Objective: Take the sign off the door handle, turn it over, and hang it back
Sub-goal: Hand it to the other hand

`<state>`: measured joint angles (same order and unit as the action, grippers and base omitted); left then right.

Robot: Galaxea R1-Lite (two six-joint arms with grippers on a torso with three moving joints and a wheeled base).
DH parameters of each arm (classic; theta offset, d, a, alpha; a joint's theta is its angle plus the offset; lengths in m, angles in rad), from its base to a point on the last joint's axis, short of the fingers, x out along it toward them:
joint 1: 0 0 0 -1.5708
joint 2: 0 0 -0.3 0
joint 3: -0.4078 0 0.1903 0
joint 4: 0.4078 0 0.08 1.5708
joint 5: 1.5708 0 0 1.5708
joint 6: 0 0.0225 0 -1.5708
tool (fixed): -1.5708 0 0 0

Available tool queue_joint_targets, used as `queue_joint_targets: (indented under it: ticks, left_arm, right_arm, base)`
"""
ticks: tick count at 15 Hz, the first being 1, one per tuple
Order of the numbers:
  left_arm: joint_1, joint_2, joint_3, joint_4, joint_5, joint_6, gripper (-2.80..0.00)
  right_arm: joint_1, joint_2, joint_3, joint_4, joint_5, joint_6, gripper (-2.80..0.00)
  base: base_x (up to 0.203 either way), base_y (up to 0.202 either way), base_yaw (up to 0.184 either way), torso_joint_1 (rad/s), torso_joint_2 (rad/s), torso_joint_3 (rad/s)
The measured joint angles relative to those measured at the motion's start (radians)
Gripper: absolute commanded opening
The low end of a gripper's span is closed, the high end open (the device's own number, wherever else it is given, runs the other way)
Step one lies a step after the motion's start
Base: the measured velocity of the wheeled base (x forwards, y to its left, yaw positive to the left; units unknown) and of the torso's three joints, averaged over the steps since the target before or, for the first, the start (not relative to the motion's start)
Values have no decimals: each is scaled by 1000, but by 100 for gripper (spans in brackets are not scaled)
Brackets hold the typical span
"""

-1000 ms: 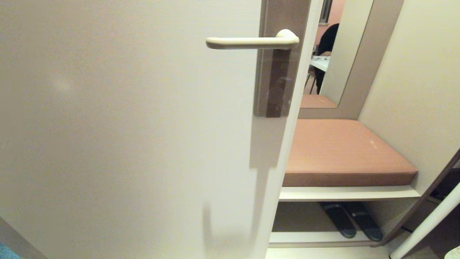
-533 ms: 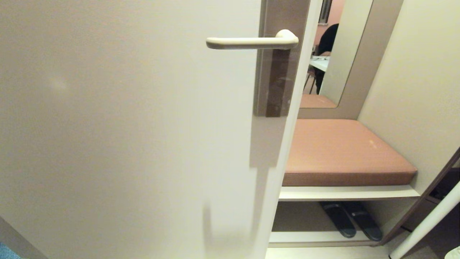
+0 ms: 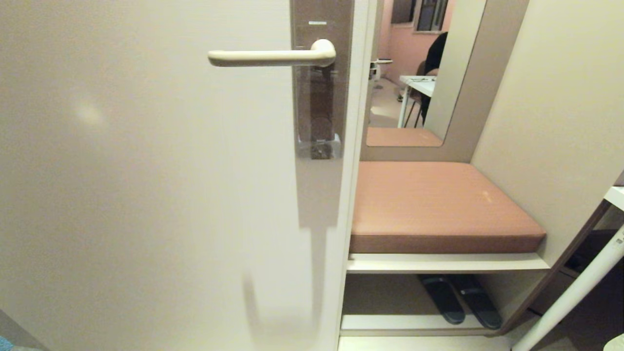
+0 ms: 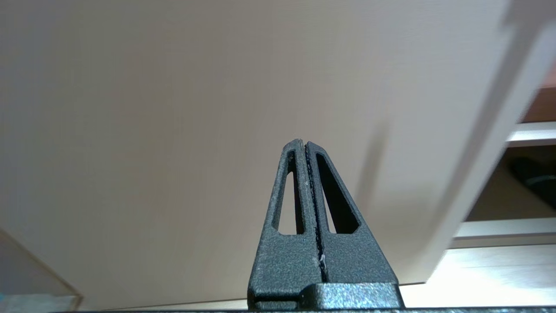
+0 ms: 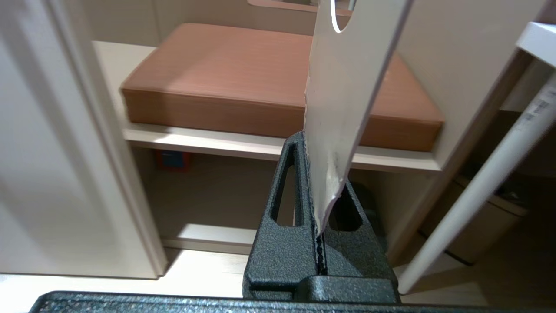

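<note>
Whole view shifted; sign (image 5: 343,108) clamped upright in right pincer (image 5: 313,191).

The light is warm and soft. The door (image 3: 146,195) carries a pale glare spot and, low down, a smeared grey shadow. The plate (image 3: 319,97) is glossy and reflects. In the wrist views the door edge, the cushion (image 5: 243,82) and the shelves look blurred.
</note>
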<state>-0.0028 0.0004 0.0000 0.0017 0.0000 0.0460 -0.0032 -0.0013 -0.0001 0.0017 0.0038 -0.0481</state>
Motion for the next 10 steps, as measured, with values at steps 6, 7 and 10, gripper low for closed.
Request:
queue_joint_targets:
  ticks: [6,7,10]
  left_arm:
    - [0,0,0,0,0,-12,-280]
    - [0,0,0,0,0,-13,-280]
    - [0,0,0,-2,0,-13,-280]
  right_arm:
    - [0,0,0,0,0,0,-280]
    - [0,0,0,0,0,-1,-280]
    - [1,0,0,1,0,0,-280]
  base:
    - [0,-158,2,3,5,3]
    - [0,0,0,0,0,0]
    - [0,0,0,0,0,0]
